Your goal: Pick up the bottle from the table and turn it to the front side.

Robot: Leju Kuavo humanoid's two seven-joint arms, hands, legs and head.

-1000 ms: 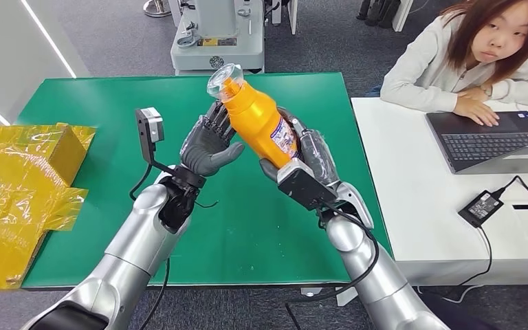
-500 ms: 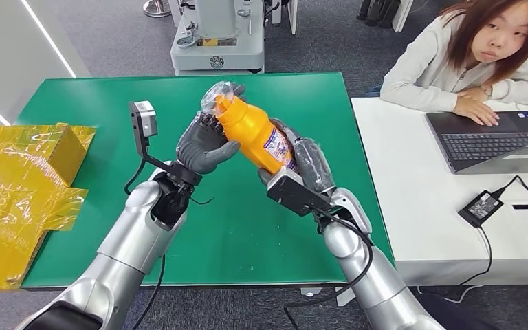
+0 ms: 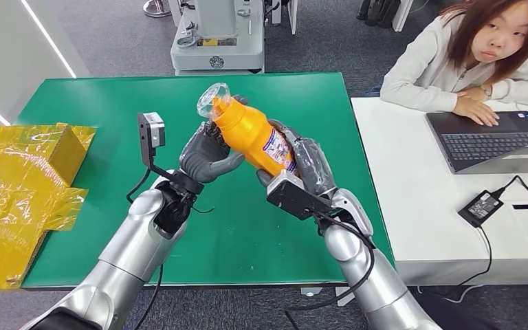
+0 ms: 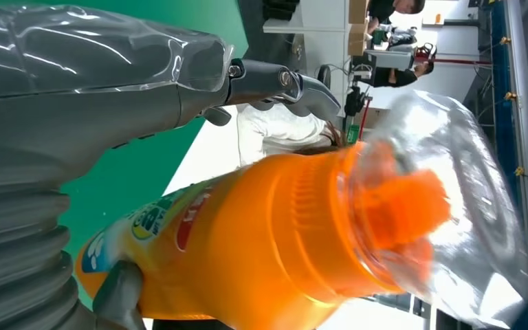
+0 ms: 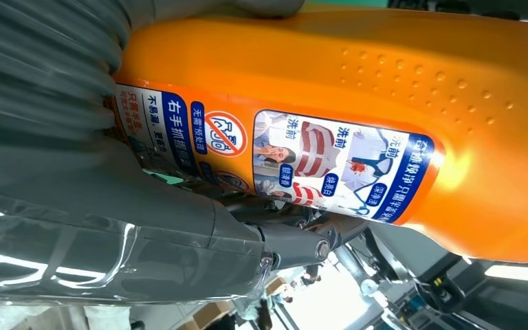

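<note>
Head view: orange plastic detergent bottle w/ clear cap cover (image 3: 251,134) is up in the air over the green table (image 3: 96,117), well clear of its surface, btwn both hands. Right hand (image 3: 302,161) wraps the bottle's lower body and base, fingers closed round it; right wrist view shows the blue-and-white printed label (image 5: 330,161) facing that camera, w/ grey fingers clamped at the label's edge. Left hand (image 3: 210,155) sits on the other side of the bottle from the right hand, at the shoulder/neck end, fingers open and outstretched behind the orange body and thumb under it. Looks like a right-hand hold, w/ the left one open.

Key relation: the bottle's long axis is tilted, cap end up and away from the robot toward its left, base end down in the right hand. Left wrist view shows the cap end (image 4: 440,213) just past the left hand, w/ part of another printed panel on the body.

Judgement: bottle is picked up; the turn abt its long axis is in hand. Left hand is nearer the neck, so it suits twisting while the right supports the base.

Beyond the bottle, at the white desk (image 3: 419,192) beside the table, a person (image 3: 467,55) sits by a laptop (image 3: 495,141).
</note>
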